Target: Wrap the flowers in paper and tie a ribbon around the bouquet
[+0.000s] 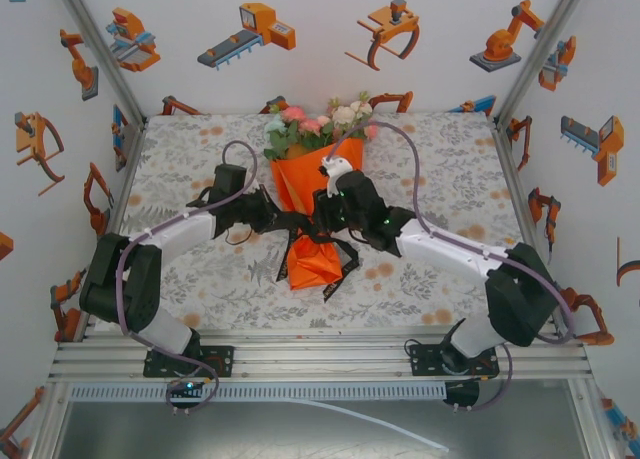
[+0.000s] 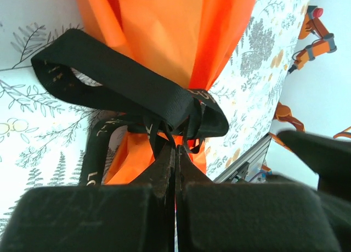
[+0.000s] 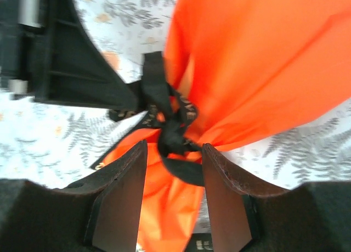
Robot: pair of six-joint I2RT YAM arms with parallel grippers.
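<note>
The bouquet lies mid-table with its pink, white and green flowers (image 1: pixel 315 124) at the far end. Orange paper (image 1: pixel 310 184) wraps them into a cone pinched at the waist. A black ribbon (image 2: pixel 126 82) is knotted round that waist, one loop standing out to the left. My left gripper (image 2: pixel 176 150) is shut on the ribbon strands right at the knot. In the right wrist view, the knot of the ribbon (image 3: pixel 170 134) sits against the paper (image 3: pixel 263 71). My right gripper (image 3: pixel 174 147) is open, its fingers in the air above the knot, with no ribbon strand between them.
Both arms meet at the bouquet's waist; the left gripper (image 1: pixel 278 219) and right gripper (image 1: pixel 322 219) are close together. The floral tablecloth (image 1: pixel 450 169) lies bare to either side. White walls with robot stickers enclose the table, and a metal rail (image 1: pixel 320 359) runs along the near edge.
</note>
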